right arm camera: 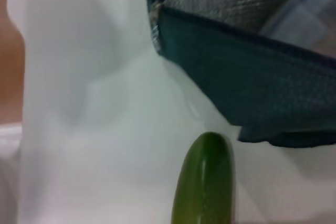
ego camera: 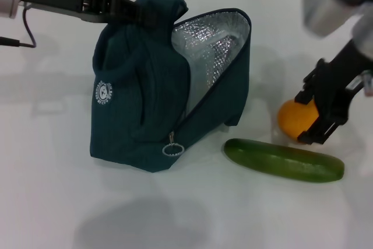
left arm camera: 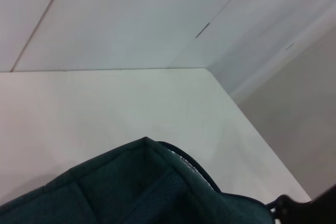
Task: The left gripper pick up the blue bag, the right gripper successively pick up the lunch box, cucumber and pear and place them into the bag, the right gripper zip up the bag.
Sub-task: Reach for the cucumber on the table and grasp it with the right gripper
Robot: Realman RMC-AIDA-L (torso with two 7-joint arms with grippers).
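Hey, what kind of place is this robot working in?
Probably a lab or test bench: a bare white table, plain white walls, and only staged props, the blue bag, cucumber and pear.

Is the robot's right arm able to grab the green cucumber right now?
Probably yes. The cucumber lies bare on the table with nothing on top, and the right end effector hangs just above its far end, beside the pear.

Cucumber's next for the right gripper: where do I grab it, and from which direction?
Probably at mid-length, coming straight down. The cucumber lies flat on the table, long axis roughly left to right, so close the fingers across its narrow width. The right gripper sits just behind it by the pear; the blue bag gapes nearby.
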